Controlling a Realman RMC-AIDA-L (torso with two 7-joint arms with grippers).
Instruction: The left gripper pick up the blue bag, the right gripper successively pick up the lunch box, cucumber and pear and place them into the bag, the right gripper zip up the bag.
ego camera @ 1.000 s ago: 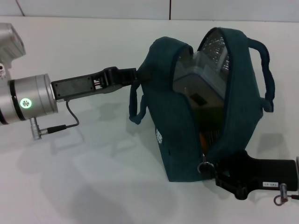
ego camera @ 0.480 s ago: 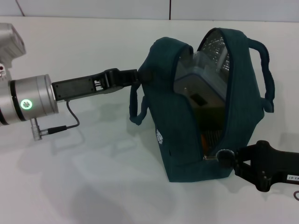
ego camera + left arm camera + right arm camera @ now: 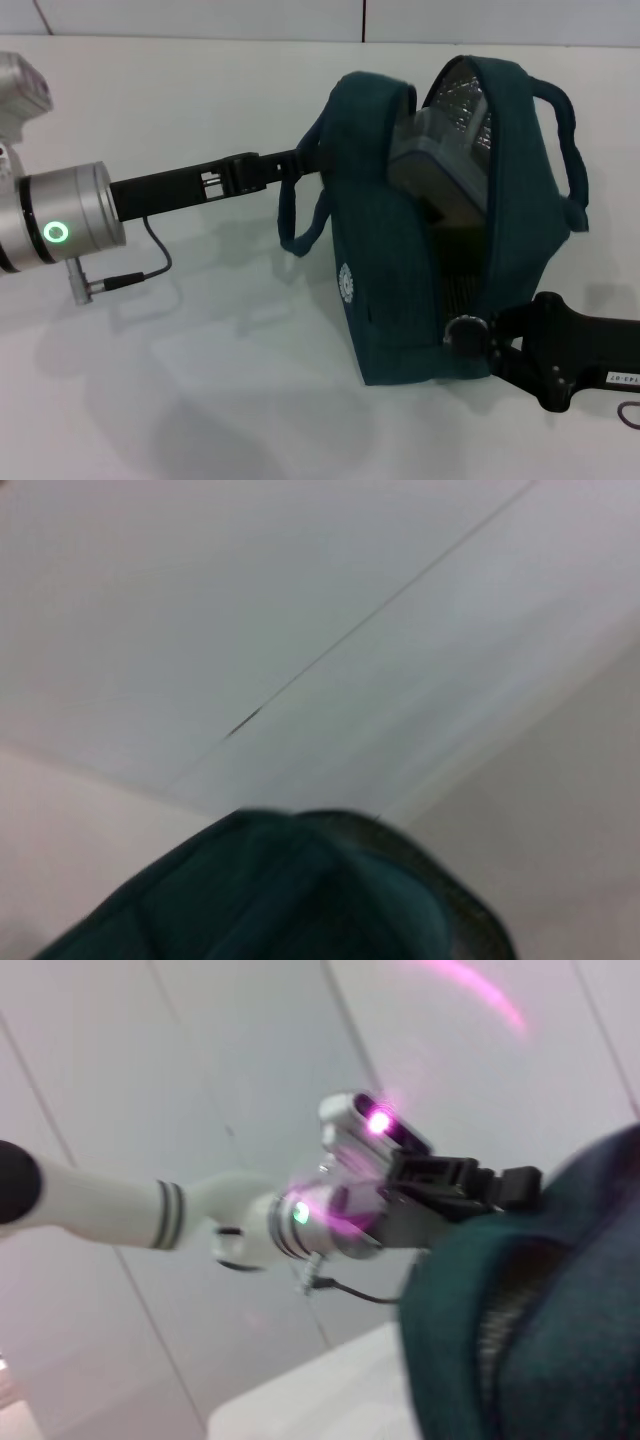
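Blue bag (image 3: 400, 290): standing on the white table (image 3: 200, 380), mouth gaping, lunch box (image 3: 445, 170) showing inside. Left gripper (image 3: 305, 160) is opening at the bag's upper edge (handle side). Right gripper (image 3: 470, 335) is pressing against the bag's near end; grip cannot be told.

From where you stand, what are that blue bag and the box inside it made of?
The blue bag looks like soft matte woven fabric: it sags and folds, with loop handles. Its lining seems silvery quilted foil, glinting near the top. The lunch box looks like clear, smooth hard plastic, see-through with straight edges.
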